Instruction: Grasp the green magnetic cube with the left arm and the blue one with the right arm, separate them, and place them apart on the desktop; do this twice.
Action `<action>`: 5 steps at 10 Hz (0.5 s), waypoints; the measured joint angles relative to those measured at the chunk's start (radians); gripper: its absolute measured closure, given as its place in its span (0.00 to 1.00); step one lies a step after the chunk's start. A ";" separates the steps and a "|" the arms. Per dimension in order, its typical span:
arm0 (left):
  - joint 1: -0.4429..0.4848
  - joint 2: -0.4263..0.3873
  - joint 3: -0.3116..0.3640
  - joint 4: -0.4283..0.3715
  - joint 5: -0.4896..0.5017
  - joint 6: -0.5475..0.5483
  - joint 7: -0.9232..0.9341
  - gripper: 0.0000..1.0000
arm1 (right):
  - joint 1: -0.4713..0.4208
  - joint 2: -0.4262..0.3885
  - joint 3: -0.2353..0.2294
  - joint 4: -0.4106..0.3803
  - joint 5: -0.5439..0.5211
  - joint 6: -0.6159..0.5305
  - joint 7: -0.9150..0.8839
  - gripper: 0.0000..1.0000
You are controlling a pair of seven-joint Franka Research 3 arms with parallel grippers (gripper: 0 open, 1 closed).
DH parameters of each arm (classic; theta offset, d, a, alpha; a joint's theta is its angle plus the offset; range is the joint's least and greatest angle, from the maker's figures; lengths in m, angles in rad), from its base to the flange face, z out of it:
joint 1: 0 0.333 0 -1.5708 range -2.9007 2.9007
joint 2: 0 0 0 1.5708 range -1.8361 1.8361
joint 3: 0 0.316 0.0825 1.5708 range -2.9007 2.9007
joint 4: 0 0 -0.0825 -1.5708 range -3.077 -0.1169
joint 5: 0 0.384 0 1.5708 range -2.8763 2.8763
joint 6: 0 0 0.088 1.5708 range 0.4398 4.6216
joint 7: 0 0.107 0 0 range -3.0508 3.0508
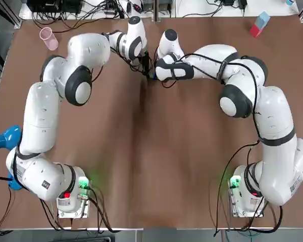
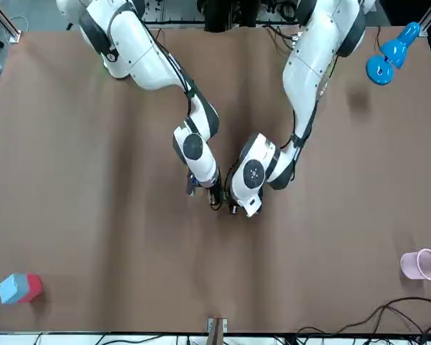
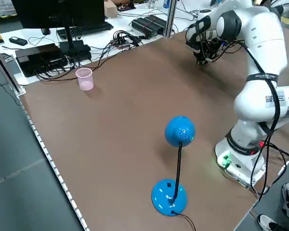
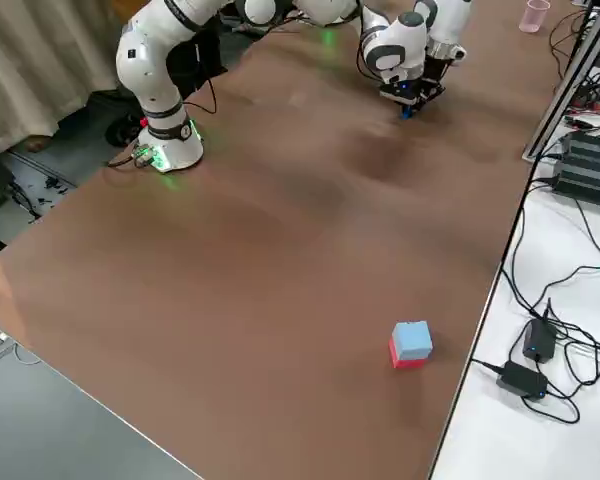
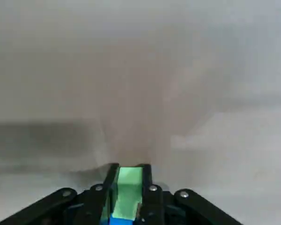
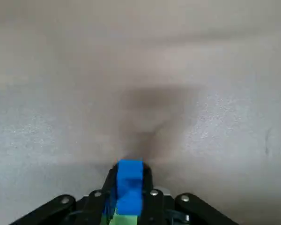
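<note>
So, pink cup [image 1: 48, 38] sits well off to the left of the left pincer [image 5: 129, 168], near the far edge of the table [image 1: 141, 151]. That left pincer is clamped on the green cube [image 5: 129, 185], and the blue cube [image 6: 129, 185] is stuck right against it. The right pincer [image 6: 129, 165] is squeezed onto the blue one, so both pincers are nose to nose, high over the table. Way off to its right, a light-blue-and-red block [image 1: 259, 24] sits alone.

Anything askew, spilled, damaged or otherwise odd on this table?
Nothing stands out. The left tool is shut on the green cube and the right tool on the blue cube, with the two cubes joined. The pink cup stands upright.
</note>
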State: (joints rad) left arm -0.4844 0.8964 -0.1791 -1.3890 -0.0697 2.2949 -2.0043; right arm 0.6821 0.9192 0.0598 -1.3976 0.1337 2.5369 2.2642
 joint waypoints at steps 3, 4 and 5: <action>0.004 -0.005 0.000 -0.008 0.001 0.000 0.003 0.77 | 0.000 0.000 0.000 0.000 0.000 0.000 0.000 0.73; 0.004 -0.005 0.000 -0.008 0.001 0.000 0.003 0.77 | 0.000 0.000 0.000 0.000 0.000 0.000 0.000 0.73; 0.004 -0.005 0.000 -0.008 0.001 0.000 0.003 0.77 | 0.000 0.000 0.000 0.000 0.000 0.000 0.000 0.73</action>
State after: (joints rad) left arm -0.4807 0.8914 -0.1791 -1.3969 -0.0683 2.2949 -2.0014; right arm 0.6821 0.9192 0.0598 -1.3976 0.1334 2.5369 2.2640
